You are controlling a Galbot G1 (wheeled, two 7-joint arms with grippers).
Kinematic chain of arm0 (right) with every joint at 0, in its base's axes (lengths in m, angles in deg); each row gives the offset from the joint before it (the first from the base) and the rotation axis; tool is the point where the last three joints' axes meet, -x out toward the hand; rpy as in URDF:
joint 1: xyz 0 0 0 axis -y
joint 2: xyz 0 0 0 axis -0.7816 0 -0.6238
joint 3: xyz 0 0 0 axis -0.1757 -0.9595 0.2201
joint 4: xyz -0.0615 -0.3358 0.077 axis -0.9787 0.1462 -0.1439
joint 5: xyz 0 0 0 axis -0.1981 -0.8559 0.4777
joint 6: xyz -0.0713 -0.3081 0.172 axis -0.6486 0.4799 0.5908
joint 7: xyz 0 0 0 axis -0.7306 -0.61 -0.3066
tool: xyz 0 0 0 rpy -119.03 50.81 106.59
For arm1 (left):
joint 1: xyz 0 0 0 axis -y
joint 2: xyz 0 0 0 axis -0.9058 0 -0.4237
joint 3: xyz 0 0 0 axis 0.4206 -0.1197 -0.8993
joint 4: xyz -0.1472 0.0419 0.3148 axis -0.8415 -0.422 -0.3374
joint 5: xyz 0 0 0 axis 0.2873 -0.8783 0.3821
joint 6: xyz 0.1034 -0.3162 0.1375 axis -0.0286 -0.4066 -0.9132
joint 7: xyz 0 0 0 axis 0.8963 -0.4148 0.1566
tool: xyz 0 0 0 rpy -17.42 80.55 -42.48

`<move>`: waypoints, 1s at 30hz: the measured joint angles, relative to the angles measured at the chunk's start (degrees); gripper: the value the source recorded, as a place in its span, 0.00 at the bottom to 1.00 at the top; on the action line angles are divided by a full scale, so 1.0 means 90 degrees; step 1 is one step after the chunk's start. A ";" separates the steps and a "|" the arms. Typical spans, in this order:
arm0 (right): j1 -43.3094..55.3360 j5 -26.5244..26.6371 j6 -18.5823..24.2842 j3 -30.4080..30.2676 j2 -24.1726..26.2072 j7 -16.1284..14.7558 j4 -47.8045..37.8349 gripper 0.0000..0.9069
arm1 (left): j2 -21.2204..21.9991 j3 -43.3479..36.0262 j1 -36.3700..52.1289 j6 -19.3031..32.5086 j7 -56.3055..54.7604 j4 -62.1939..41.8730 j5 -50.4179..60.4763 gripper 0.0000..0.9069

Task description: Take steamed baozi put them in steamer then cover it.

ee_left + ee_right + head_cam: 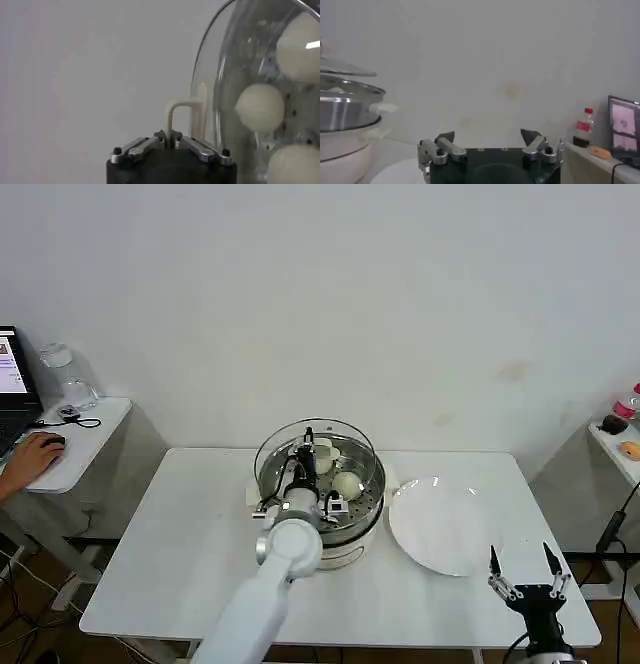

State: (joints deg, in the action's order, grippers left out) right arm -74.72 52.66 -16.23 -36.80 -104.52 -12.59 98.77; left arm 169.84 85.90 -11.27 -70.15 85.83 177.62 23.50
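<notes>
Pale cream-white round baozi [347, 483] sit inside the shiny steel steamer pot [362, 524]. Left gripper [306, 446] pinches the cream bar handle of the clear glass lid [360, 446], held tilted over the pot, apparently unseated. White plate [436, 525] is bare. Right gripper [528, 570] idles, fingers spread, at the table's near edge.

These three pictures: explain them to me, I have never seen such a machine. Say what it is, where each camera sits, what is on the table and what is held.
It is a robot with two arms, each ending in a claw. One camera looks down from its head; the other two ride on its wrists. On the white table stands a steel steamer holding pale baozi, with a white plate beside it. The left claw is shut on the handle of the clear glass cover, holding it tilted over the pot. The left wrist view shows that handle and buns through the glass. The right claw waits open near the table's front corner.
</notes>
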 measured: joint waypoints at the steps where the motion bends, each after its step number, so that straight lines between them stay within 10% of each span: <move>1: 0.0000 -0.0006 0.0000 -0.0007 -0.0001 0.0000 -0.0002 1.00 | 0.0043 -0.0011 -0.0015 0.0006 0.0014 -0.0001 0.0058 0.00; 30: 0.0018 -0.0096 0.0000 -0.0126 -0.0017 -0.0008 -0.0047 1.00 | 0.0265 0.0064 -0.0499 0.0116 0.0224 0.0195 0.0727 0.00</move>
State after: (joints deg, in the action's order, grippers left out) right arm -74.56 51.80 -16.23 -37.93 -104.67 -12.67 98.35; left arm 172.22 86.48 -15.76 -69.11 87.84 179.38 30.05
